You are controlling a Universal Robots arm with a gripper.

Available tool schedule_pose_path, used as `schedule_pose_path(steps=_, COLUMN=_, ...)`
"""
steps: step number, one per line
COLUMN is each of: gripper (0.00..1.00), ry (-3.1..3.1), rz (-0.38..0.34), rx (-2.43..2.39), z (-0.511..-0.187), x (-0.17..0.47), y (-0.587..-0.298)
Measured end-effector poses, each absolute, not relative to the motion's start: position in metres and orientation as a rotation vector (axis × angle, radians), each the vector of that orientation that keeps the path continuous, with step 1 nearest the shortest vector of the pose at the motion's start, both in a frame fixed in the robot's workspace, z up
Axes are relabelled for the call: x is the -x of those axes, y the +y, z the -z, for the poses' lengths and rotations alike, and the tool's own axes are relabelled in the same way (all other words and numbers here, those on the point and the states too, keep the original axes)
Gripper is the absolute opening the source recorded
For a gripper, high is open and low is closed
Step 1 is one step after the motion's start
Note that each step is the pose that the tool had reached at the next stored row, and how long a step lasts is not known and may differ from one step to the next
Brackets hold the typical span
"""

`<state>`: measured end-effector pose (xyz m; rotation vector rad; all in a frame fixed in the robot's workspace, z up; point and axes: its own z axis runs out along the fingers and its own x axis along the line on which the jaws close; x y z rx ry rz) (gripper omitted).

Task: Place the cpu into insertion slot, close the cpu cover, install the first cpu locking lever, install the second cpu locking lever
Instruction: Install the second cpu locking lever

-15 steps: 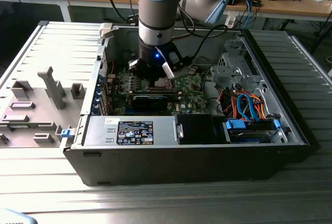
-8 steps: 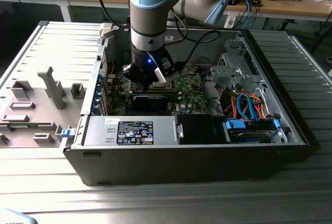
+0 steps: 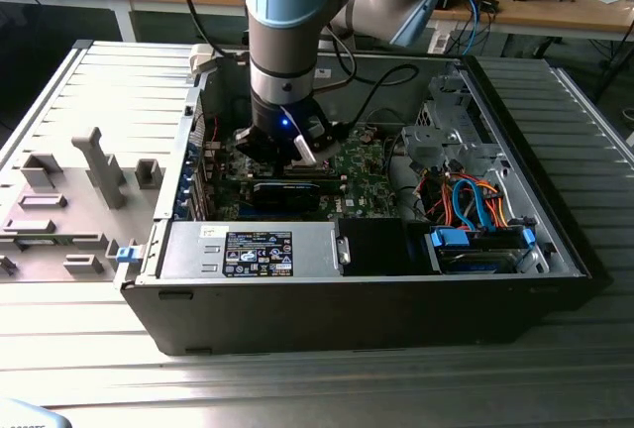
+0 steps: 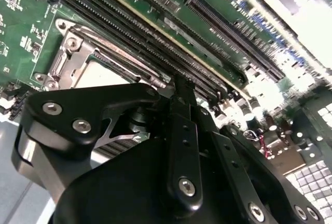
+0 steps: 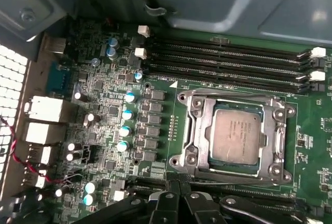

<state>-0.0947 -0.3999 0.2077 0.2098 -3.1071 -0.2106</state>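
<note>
Though the cpu (image 5: 237, 136) sits in the insertion slot (image 5: 193, 130) just ahead of my end effector (image 5: 179, 203), cover closed, my gripper is shut and holds nothing.

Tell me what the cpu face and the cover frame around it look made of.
The cpu: dull silvery-grey metal by its look, a flat matte face with faint print. The cpu cover: brighter bare metal, probably stamped steel, going by its thin pressed edges and glints. Neither is certain from looks alone.

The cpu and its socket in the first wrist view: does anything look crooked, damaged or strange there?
Nothing stands out. The cpu lies flat and square inside the insertion slot, and the cpu cover frames it evenly. The gripper sits beside the socket.
</note>
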Motion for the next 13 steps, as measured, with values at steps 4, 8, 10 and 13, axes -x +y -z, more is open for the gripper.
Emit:
schedule_pose_path(steps=4, gripper=0.11, ry=-3.107, rz=0.221, rx=-0.210, z=-0.2021, x=0.0947, y=-0.3871)
schedule_pose_path(steps=8, gripper=0.11, ry=-3.106, rz=0.228, rx=-0.210, z=-0.1992, x=0.0948, y=-0.3870)
schedule_pose_path(steps=10, gripper=0.11, ry=-3.106, rz=0.227, rx=-0.210, z=-0.1976, x=0.0948, y=-0.3872)
schedule_pose_path(steps=13, gripper=0.11, ry=-3.106, rz=0.226, rx=-0.210, z=-0.1981, x=0.0948, y=-0.3874)
